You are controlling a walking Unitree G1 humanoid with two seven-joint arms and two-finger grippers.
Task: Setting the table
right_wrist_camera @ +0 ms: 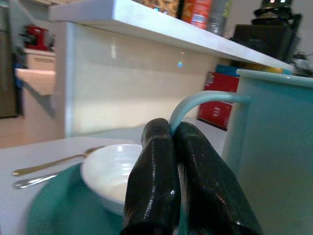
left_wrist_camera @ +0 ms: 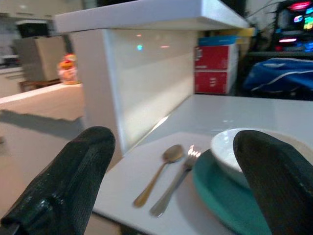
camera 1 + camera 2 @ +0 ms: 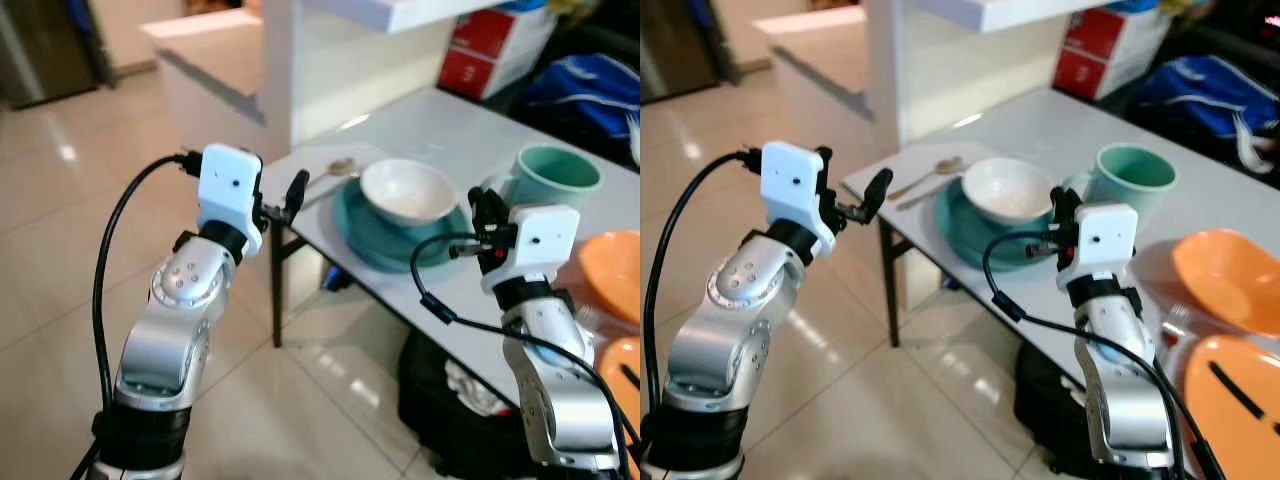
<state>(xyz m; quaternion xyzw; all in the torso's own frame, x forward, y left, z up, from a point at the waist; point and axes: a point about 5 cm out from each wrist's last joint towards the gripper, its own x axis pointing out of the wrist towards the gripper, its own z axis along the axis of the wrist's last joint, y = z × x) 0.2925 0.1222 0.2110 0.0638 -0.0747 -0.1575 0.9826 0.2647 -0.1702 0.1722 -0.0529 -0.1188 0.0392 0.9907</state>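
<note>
**Place setting laid at the worktop corner, both arms raised before it**

The white rectangular worktop (image 3: 440,130) stands on dark legs over a glossy beige tiled floor (image 3: 60,250), with a white counter with an overhanging top (image 2: 146,63) behind it. At the far end sit red and white cardboard boxes (image 3: 490,45) and a blue bag (image 3: 590,85).

The left silver arm is raised just off the worktop's near corner; its left gripper (image 3: 855,205) has its jaws spread wide and empty, pointing at the cutlery. The right silver arm rises at the worktop's front edge; the right gripper (image 1: 183,181) has its jaws closed on the handle of the pale green ceramic mug (image 3: 550,178).

Two orange plastic dishes (image 3: 1230,280) lie on the right end of the worktop. A round teal plate (image 3: 385,238) sits near the corner, carrying a white ceramic bowl (image 3: 408,190). The mug is held up off the worktop just beside the plate, on its right. Left of the plate, a gold-coloured spoon (image 2: 159,174) and a silver fork (image 2: 173,186) lie side by side, apart from the rim.
</note>
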